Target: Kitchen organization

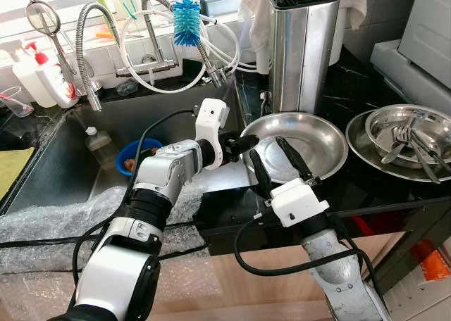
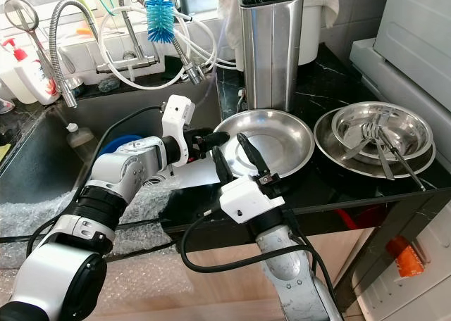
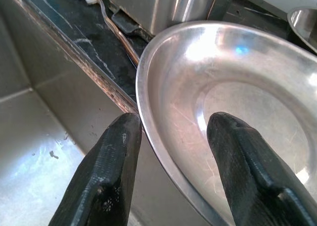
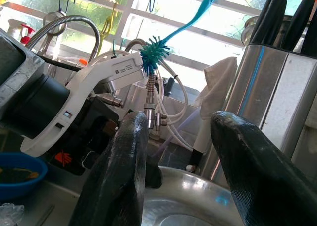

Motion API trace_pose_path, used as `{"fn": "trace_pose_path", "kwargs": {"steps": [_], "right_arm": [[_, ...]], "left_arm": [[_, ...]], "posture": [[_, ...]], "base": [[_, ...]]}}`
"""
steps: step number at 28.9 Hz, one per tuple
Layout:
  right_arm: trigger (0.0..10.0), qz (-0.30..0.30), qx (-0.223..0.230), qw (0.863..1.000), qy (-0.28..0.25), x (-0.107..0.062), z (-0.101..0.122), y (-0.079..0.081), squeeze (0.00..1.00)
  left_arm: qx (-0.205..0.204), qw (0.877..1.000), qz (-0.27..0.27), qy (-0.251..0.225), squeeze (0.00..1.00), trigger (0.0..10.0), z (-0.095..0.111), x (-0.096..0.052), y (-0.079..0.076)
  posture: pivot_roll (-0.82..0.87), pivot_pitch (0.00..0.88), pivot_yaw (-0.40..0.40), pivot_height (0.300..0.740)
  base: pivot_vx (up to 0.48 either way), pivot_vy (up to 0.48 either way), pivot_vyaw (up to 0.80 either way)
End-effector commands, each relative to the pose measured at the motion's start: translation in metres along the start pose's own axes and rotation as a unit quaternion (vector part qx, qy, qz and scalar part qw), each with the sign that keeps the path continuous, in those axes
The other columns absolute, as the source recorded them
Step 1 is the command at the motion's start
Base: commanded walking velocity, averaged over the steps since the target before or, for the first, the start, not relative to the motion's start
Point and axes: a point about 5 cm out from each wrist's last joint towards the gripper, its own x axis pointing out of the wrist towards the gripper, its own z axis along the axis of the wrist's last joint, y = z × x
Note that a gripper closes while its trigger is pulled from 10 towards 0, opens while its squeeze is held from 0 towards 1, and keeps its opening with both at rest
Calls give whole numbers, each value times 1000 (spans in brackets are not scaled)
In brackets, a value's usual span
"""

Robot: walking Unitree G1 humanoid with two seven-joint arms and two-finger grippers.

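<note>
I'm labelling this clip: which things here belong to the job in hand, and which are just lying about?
In the job:
- large steel plate, rim between the left gripper fingers
- right gripper, open above its near edge

Lying about:
- knife block
- stacked steel dishes with forks
- blue bottle brush
- blue bowl in the sink

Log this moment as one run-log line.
left gripper: open, straddling steel plate rim | right gripper: open, over plate's near edge | plate: on counter
</note>
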Motion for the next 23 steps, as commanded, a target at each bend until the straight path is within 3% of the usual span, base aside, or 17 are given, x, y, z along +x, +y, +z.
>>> {"fn": "trace_pose_path", "kwargs": {"steps": [1,8,9,10,11,12,18,19,23], "right_arm": [[10000,7,7,1000,-6,3,3,4,0],[10000,9,8,1000,-6,3,2,5,0],[10000,9,8,1000,-6,3,3,5,0],[10000,10,8,1000,-6,3,3,6,0],[10000,10,8,1000,-6,3,3,6,0],[10000,11,9,1000,-5,3,2,6,0],[10000,12,10,1000,-5,3,2,6,0],[10000,12,10,1000,-5,3,2,6,0],[10000,13,9,1000,-5,3,2,7,0]], "left_arm": [[3,1000,12,20,0,10000,-7,-4,6],[5,1000,6,22,0,9961,-7,-3,5],[5,1000,4,23,0,9412,-7,-3,4],[6,1000,2,24,0,6627,-8,-3,4],[6,1000,2,24,0,6627,-8,-3,4],[7,1000,0,25,0,4078,-9,-3,3],[9,1000,-3,30,0,4039,-10,-4,3],[10,999,-4,30,0,431,-10,-4,3],[11,999,-5,30,0,0,-10,-4,3]], "posture": [[-49,29,175,740],[-49,28,178,740],[-49,28,177,740],[-47,28,177,740],[-47,28,177,740],[-47,28,177,740],[-48,28,177,740],[-48,28,177,740],[-47,28,176,740]], "base": [[0,0,0],[0,0,0],[0,0,0],[0,0,0],[0,0,0],[0,0,0],[0,0,0],[0,0,0],[0,0,0]]}}
